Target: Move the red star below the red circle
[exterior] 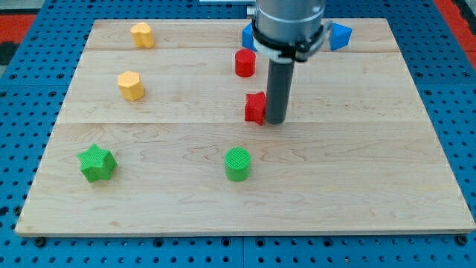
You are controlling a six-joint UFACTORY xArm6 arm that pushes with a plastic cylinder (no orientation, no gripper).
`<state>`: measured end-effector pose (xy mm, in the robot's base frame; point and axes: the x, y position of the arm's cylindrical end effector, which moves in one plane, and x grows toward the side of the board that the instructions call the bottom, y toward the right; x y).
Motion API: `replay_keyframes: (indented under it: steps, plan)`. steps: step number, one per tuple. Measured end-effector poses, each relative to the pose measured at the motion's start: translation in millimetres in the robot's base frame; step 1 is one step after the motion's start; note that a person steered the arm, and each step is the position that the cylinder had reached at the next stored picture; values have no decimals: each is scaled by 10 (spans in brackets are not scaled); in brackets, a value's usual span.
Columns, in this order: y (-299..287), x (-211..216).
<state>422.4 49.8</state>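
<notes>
Red star point(255, 108): sits near the middle of the wooden board point(372, 171), pressed up against your rod on the block's view-right side; part of it is hidden by the rod.
Tip point(276, 121): you have no fingers or jaws here, only a straight dark rod, so nothing spreads or pinches; its lower end rests on the board, touching or just beside the star's view-right edge.
Red circle point(245, 62): stands toward the view's top from the star, apart from it, and slightly to the view's left.
Step in hand: by the look of it, you are in the final placing, with the star already lying roughly below the circle.
Progress: judged close to done; the star appears offset a little to the view's right of the circle's line.
Next move calls for: at most a short, gentle nudge toward the view's left, then lifting clear without dragging the star along.
Risk: pushing too far would slide the star past the circle's line.
Blue blocks point(340, 36): two at the view's top, one on each side of the arm, shapes partly hidden.
Yellow blocks point(131, 85): two at the view's upper left, well apart from the work.
Green star point(97, 163): lower left, untouched.
Green circle point(238, 164): below the red star, apart from it.
</notes>
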Motion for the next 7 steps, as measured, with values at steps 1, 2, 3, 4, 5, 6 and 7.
replay_keyframes:
  steps: [1,2,3,4,5,6,7]
  plan:
    - [-78,-138]
    - [-415,-168]
    - [-389,191]
    - [-940,220]
    - [-1207,378]
    - [-1220,489]
    - [-1148,84]
